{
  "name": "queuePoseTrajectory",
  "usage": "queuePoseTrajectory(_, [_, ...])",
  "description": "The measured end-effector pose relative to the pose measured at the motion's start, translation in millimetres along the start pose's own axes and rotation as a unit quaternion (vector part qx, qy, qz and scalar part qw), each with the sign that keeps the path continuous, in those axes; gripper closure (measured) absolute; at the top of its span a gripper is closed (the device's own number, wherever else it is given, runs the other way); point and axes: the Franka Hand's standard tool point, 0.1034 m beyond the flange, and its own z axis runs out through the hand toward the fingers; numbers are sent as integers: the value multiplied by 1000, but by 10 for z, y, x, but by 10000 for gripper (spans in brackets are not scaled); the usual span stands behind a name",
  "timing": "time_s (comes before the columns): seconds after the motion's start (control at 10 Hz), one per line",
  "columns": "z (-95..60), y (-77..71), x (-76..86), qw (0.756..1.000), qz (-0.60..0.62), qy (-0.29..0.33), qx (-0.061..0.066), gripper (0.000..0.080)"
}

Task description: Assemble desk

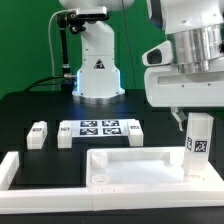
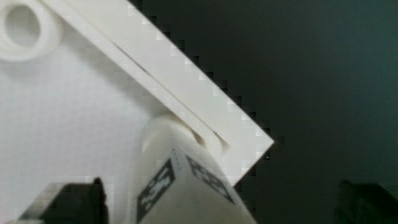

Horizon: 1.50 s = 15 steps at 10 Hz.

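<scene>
The white desk panel [image 1: 130,165] lies flat at the front of the table. A white leg post [image 1: 197,138] with tags stands upright on its corner at the exterior view's right. My gripper [image 1: 190,120] is around the post's upper part. In the wrist view the post [image 2: 178,175] meets the panel [image 2: 89,110] near its corner edge, and another corner hole [image 2: 27,35] shows further along. My gripper [image 2: 217,205] is open, with a dark finger [image 2: 75,205] on each side and a gap between each finger and the post.
The marker board [image 1: 100,129] lies behind the panel. Loose leg posts lie beside it, one far out [image 1: 38,133] and one at each end [image 1: 66,137]. A long white L-shaped border bar [image 1: 20,170] runs along the exterior view's left and front. The robot base [image 1: 97,70] stands behind.
</scene>
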Motion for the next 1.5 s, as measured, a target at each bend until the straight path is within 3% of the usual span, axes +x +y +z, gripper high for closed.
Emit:
queuePoseTrajectory(0.1, [-3, 24, 14, 998, -67, 0, -7, 152])
queuePoseTrajectory(0.2, [-23, 90, 72, 983, -180, 3, -29, 151])
queuePoseTrajectory(0.3, [-67, 106, 121, 947, -314, 6, -63, 151])
queuePoseTrajectory(0.4, [-62, 109, 118, 935, -347, 7, -69, 151])
queuePoseTrajectory(0.5, [-57, 106, 112, 947, -314, 7, -65, 151])
queuePoseTrajectory(0.6, [-57, 108, 114, 946, -318, 7, -65, 242])
queuePoseTrajectory(0.7, [-55, 105, 109, 953, -296, 8, -64, 242])
queuePoseTrajectory(0.8, [-53, 99, 102, 964, -259, 9, -63, 425])
queuePoseTrajectory(0.9, [-53, 103, 105, 968, -243, 10, -63, 511])
queuePoseTrajectory(1.2, [-52, 103, 107, 992, -107, 17, -60, 511])
queuePoseTrajectory(1.5, [-46, 127, 142, 989, 146, 10, -32, 511])
